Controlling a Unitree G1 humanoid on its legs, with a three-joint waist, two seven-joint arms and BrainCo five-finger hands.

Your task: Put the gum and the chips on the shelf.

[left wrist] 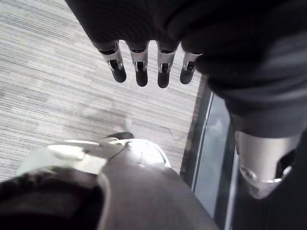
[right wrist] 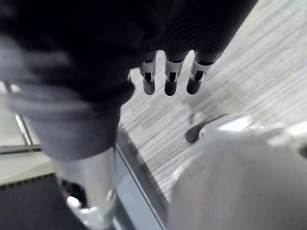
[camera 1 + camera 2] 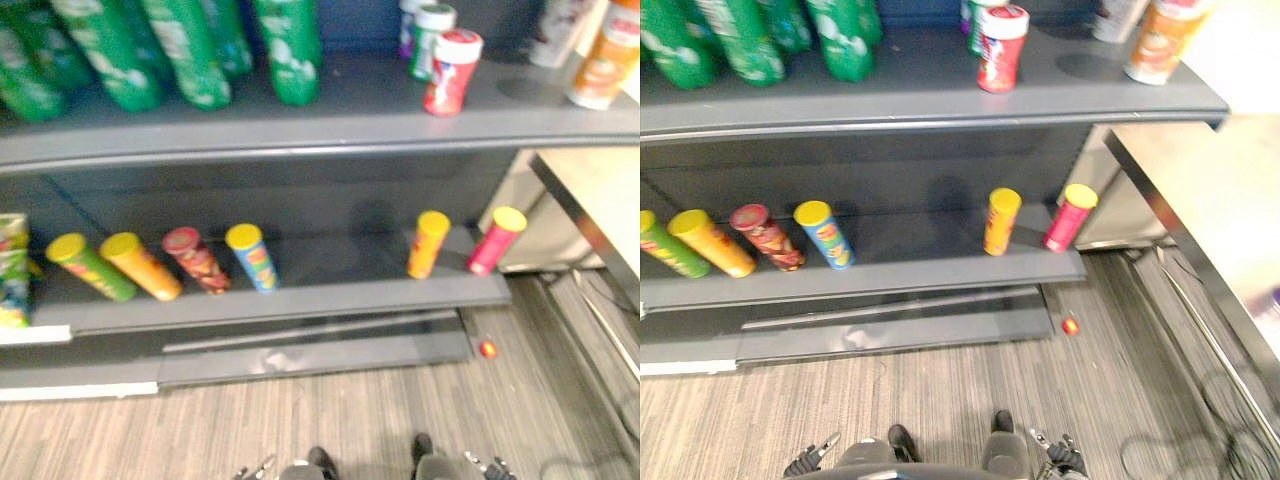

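Grey shelf [image 3: 300, 125] with two levels stands ahead, well apart from both hands. On its lower level six chips tubes [image 3: 252, 256] stand in a row, all but the red patterned one with a yellow lid. Four are at the left, with green, orange, red patterned and blue bodies. After a gap come an orange one and a pink one. The left robot hand [image 1: 140, 67] and the right robot hand [image 2: 170, 72] hang low over the striped floor [image 3: 350, 410], fingers straight and relaxed, holding nothing. A small red thing [image 3: 488, 349] lies on the floor just beside the right end of the shelf base; I cannot tell whether it is the gum.
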